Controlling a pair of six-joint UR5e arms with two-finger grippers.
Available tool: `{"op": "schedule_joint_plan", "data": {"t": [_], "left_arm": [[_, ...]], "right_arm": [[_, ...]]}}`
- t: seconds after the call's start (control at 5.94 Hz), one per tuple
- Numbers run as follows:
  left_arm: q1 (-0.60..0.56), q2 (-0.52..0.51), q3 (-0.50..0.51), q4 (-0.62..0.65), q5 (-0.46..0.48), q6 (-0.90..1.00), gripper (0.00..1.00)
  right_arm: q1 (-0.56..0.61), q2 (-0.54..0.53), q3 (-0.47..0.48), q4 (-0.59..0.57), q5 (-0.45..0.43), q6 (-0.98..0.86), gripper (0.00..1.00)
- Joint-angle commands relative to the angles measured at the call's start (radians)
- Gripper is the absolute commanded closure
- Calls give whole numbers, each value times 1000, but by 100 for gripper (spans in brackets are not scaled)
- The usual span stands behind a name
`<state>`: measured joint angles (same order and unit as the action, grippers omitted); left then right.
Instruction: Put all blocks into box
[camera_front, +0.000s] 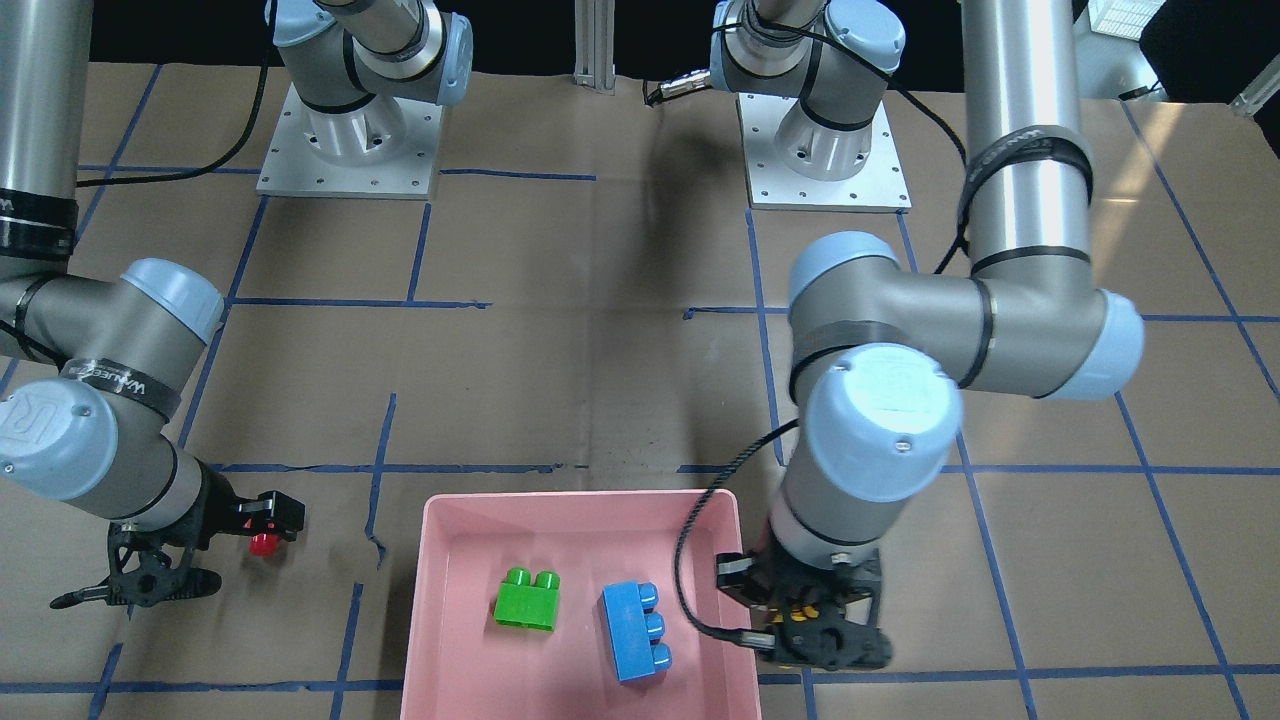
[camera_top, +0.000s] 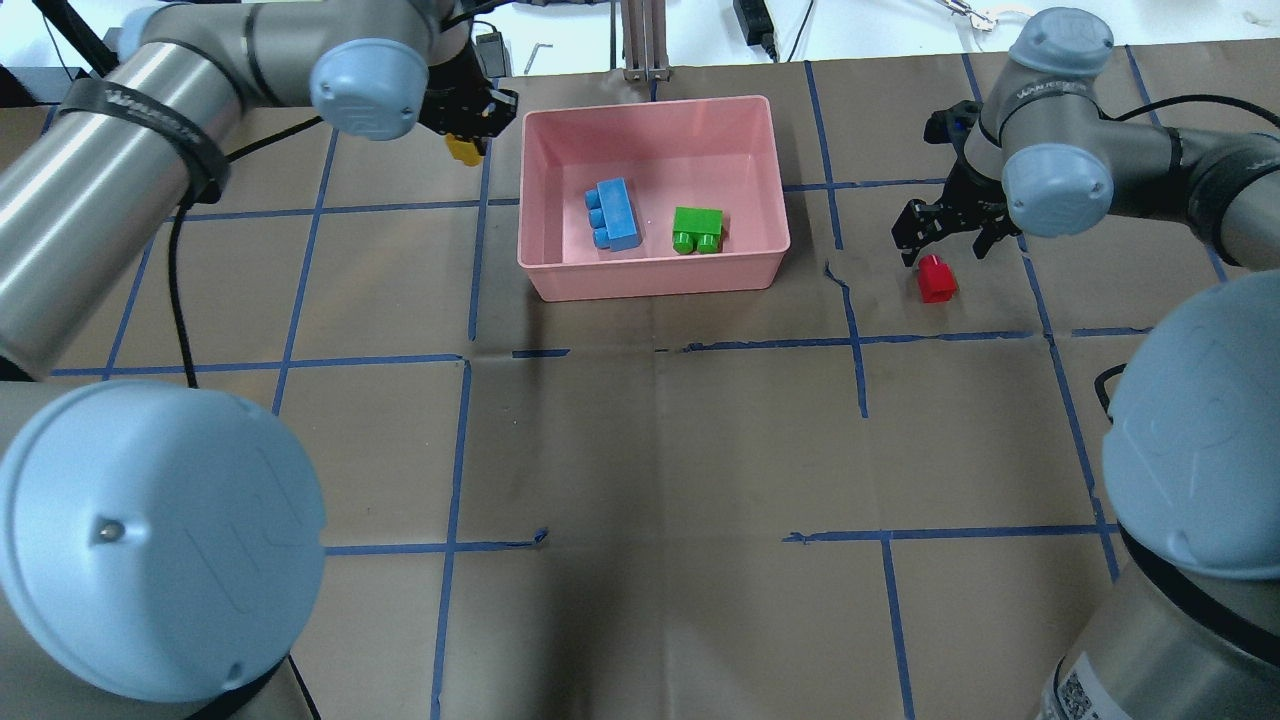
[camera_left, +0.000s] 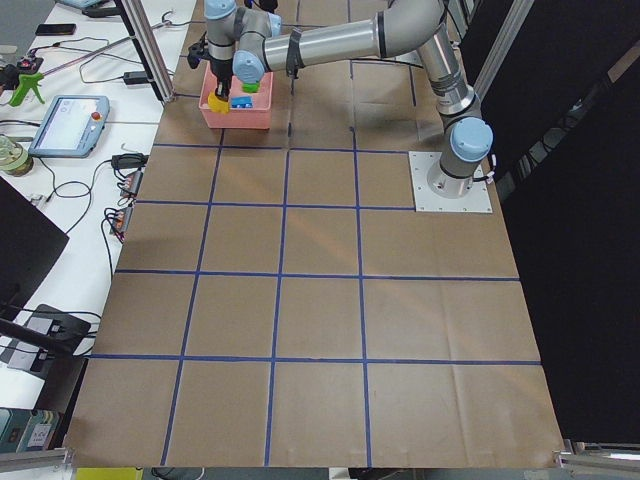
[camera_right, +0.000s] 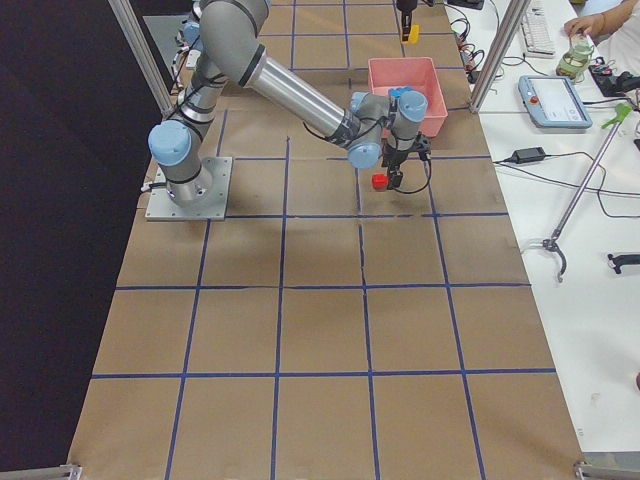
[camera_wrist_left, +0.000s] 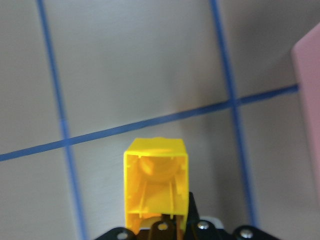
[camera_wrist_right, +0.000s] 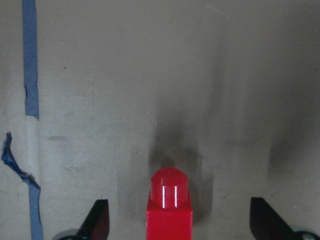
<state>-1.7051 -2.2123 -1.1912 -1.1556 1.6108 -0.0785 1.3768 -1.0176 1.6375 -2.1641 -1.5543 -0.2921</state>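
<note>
Inside the pink box (camera_top: 650, 101) lie the blue brick (camera_top: 614, 214) and green brick (camera_top: 697, 229), while outside at its ten o'clock the left gripper (camera_top: 465, 137) clenches the yellow brick (camera_top: 461, 151), and out at four o'clock the right gripper (camera_top: 945, 245) hangs spread wide over the red brick (camera_top: 937, 279) on the table (camera_top: 650, 450).

left arm reaching forward, left gripper (camera_top: 463, 138) pinching yellow brick (camera_wrist_left: 156, 182) | right gripper (camera_top: 944, 243) pointing down, jaws gaping wide

Yellow block (camera_front: 803, 607) mostly hidden under left claw (camera_front: 826, 645); box (camera_front: 580, 495) cropped at front view's bottom.
</note>
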Motion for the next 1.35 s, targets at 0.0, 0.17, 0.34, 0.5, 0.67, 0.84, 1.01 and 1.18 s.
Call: {"op": "schedule_joint_plan", "data": {"t": [0.0, 0.17, 0.34, 0.5, 0.67, 0.84, 1.01, 1.18], "left_arm": [[-129, -73, 36, 23, -9, -160, 100], [-146, -92, 27, 24, -12, -159, 100], [-149, -107, 27, 36, -11, -136, 74], [-149, -99, 25, 39, -8, -77, 2], [-143, -67, 25, 28, 1, -64, 1], [-130, -16, 16, 2, 11, -63, 1], [-90, 55, 12, -115, 12, -63, 1], [-50, 141, -7, -216, 12, -64, 1]], "right_arm": [[-1, 8, 31, -49, 5, -4, 7], [-1, 7, 33, -48, 5, -1, 31], [1, 4, 27, -48, 2, 1, 53], [-1, -1, 25, -46, 2, 1, 64], [-1, -4, 19, -45, 0, 2, 66], [-1, -15, -7, -36, -3, 4, 65], [-1, -56, -63, 51, -1, 8, 65], [2, -90, -152, 176, 0, 13, 65]]}}
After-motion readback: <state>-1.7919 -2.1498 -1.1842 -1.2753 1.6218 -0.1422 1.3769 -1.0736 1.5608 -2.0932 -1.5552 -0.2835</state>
